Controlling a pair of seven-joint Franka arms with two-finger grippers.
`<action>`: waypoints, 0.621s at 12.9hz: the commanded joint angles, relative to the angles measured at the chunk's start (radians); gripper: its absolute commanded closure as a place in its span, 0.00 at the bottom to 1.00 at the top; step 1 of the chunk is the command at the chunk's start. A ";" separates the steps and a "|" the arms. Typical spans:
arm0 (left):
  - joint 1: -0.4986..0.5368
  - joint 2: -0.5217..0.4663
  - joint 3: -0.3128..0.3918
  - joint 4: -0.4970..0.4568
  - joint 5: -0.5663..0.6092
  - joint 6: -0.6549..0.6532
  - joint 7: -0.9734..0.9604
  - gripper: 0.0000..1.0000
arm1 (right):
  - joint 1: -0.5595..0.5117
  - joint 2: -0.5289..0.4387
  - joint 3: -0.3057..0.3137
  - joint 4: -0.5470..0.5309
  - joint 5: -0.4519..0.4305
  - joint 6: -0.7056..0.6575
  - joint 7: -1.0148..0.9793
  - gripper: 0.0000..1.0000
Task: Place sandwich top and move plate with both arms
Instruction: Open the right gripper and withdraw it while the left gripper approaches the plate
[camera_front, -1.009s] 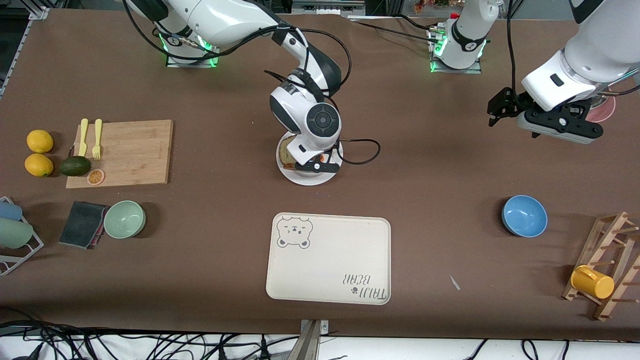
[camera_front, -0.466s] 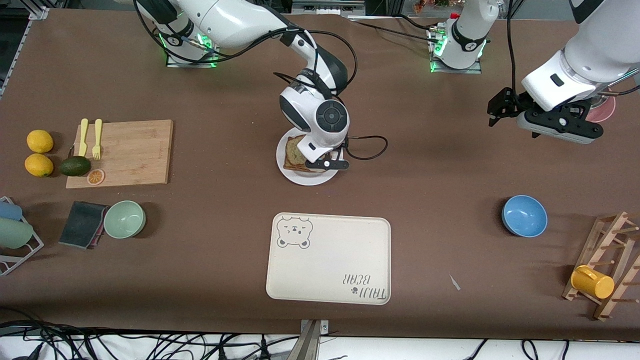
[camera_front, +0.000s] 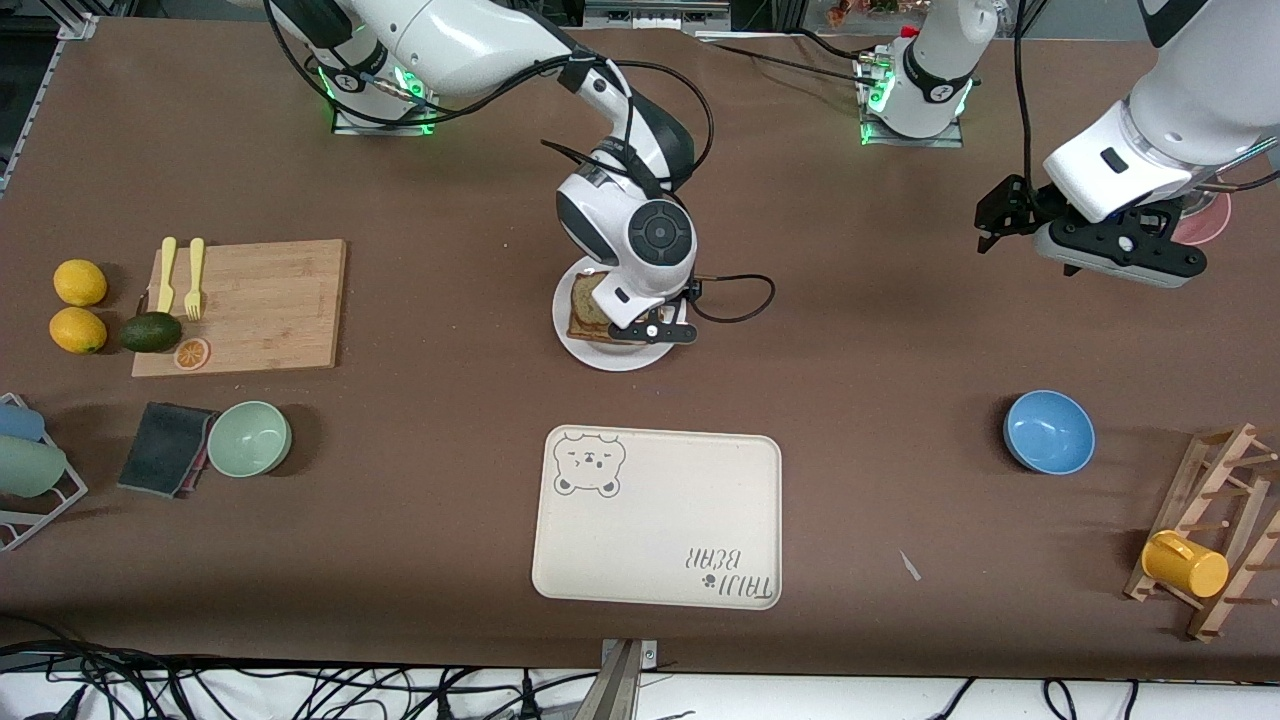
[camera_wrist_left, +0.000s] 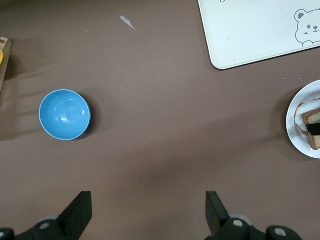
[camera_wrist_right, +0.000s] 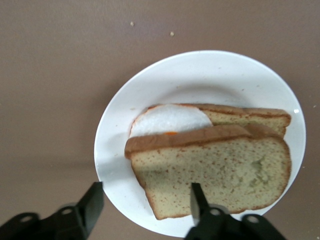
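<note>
i've got the right gripper (camera_front: 655, 330) low over the plate (camera_front: 577, 345), its fingers (camera_wrist_right: 197, 200) spread apart with nothing between them, and the sandwich top (camera_wrist_right: 215, 167) lies on the stack, so i judge the placing step as done or nearly so. in the right wrist view the top slice sits skewed on the lower slice (camera_wrist_right: 250, 117); the fried egg (camera_wrist_right: 170, 120) and a strip of the lower bread show past its crust edge, so the sandwich is covered but not squared up. the plate rests on the brown table (camera_front: 900, 330), farther from the front camera than the bear-printed tray (camera_front: 650, 520) and roughly in line with it. my left gripper (camera_front: 1000, 215) hangs in the air toward the left arm's end of the table, over bare table well apart from the plate, fingers (camera_wrist_left: 80, 212) wide and empty; that arm is waiting, and its wrist view catches the blue bowl (camera_wrist_left: 65, 114) and a corner of the tray. next, as i read it, comes the two-arm carry: lift the right gripper off the bread, bring the left arm across, and set each gripper on one of two facing edges of the rim. the rim is thin and low, so i would expect a shallow approach and matched motion, or the loose top slice may slide.
</note>
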 joint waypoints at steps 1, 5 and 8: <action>0.004 0.013 0.006 0.024 -0.001 -0.022 0.003 0.00 | -0.042 -0.030 0.002 0.010 0.011 -0.056 -0.047 0.00; -0.002 0.051 0.000 0.025 -0.001 -0.023 0.010 0.00 | -0.094 -0.098 -0.001 0.009 0.014 -0.150 -0.098 0.00; 0.009 0.072 0.003 0.025 -0.017 -0.023 0.014 0.00 | -0.125 -0.138 -0.004 0.003 0.015 -0.237 -0.143 0.00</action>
